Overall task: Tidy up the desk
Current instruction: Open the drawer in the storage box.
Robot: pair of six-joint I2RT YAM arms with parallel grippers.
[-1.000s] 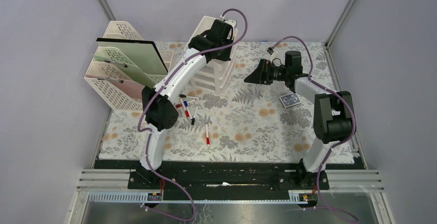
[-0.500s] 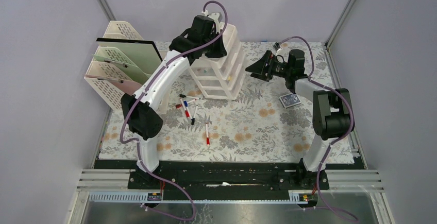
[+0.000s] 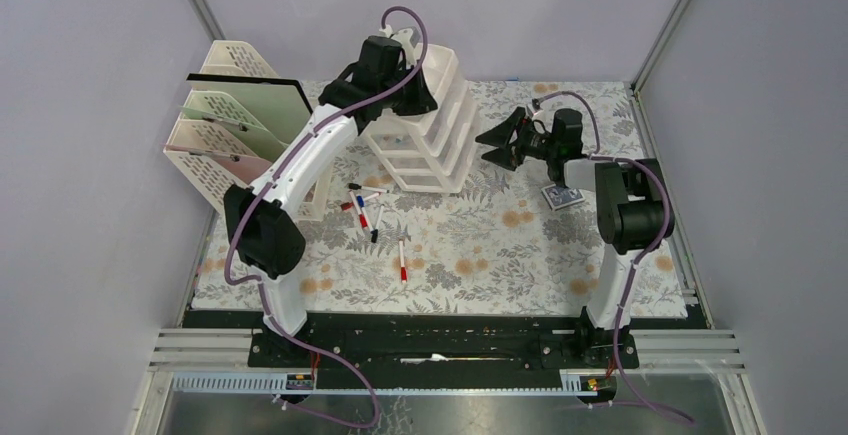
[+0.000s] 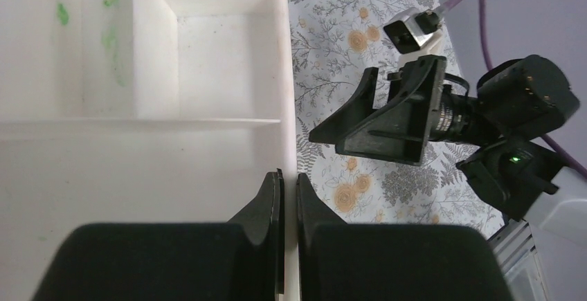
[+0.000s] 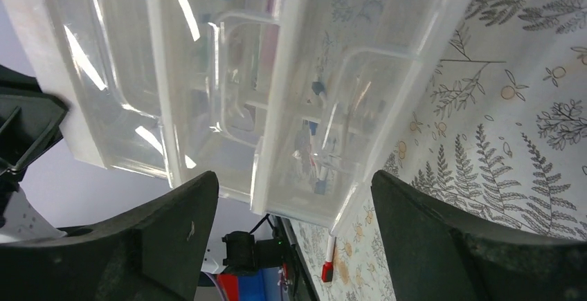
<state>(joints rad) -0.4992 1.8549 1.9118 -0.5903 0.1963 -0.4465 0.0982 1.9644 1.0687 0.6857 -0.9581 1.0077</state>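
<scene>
The desk [image 3: 500,245], in its fern-and-flower cloth, carries a white plastic drawer unit [image 3: 428,130] at the back centre. My left gripper [image 3: 415,90] sits on top of the unit. In the left wrist view this gripper [image 4: 289,176] is shut on the thin right rim of the unit's open top tray [image 4: 208,59]. My right gripper [image 3: 498,142] hovers open just right of the unit, pointing at it. In the right wrist view the clear drawer fronts [image 5: 277,73] fill the gap between its spread fingers [image 5: 294,183], and I see no contact.
A cream lattice file rack [image 3: 245,145] with folders stands at the back left. Several markers [image 3: 365,205] lie in front of the drawer unit, one red-capped [image 3: 402,260] nearer me. A small patterned box [image 3: 563,195] lies under the right arm. Metal rails frame the desk.
The drawer unit has swung from tilted to standing squarer and a little further right, held by my left gripper. My right gripper has turned and dipped slightly beside the unit, its jaws slightly narrower.
</scene>
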